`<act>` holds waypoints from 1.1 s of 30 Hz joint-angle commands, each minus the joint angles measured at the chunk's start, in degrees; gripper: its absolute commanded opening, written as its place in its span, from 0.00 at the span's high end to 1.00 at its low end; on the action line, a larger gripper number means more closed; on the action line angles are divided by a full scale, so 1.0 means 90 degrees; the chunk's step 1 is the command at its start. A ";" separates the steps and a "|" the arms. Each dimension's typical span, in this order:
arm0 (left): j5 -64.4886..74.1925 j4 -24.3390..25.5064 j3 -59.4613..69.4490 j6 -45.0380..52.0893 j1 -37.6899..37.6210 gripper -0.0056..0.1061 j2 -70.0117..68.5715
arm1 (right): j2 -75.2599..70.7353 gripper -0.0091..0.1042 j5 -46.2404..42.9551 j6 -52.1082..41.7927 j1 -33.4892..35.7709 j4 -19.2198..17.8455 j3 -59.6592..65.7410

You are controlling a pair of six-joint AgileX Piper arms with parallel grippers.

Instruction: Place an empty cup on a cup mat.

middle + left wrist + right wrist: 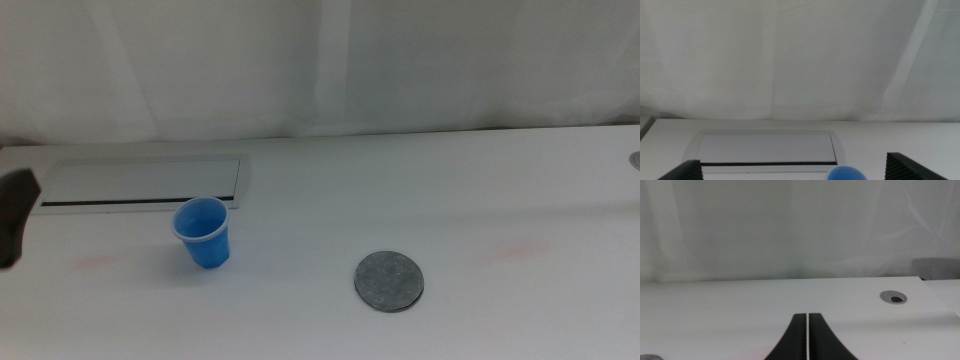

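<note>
The cup (203, 232) stands upright, untouched, just ahead of the wide-spread left gripper (790, 172).

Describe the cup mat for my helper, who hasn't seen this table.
Start at the long white slotted panel at the table's back left. The blue cup stands before it; right of that lies the cup mat, the only flat, round, dark grey disc.

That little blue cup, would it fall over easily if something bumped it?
Probably. The cup looks like thin plastic and empty, so likely very light. It tapers to a narrow base, so a sideways nudge near the rim might tip it, and on its side it could roll in a curve.
</note>
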 commanded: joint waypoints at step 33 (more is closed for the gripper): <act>0.3731 0.0674 -0.4862 -0.0373 -0.0992 0.14 0.6694 | -0.0033 0.93 -0.0057 -0.0024 -0.0012 -0.0033 0.0037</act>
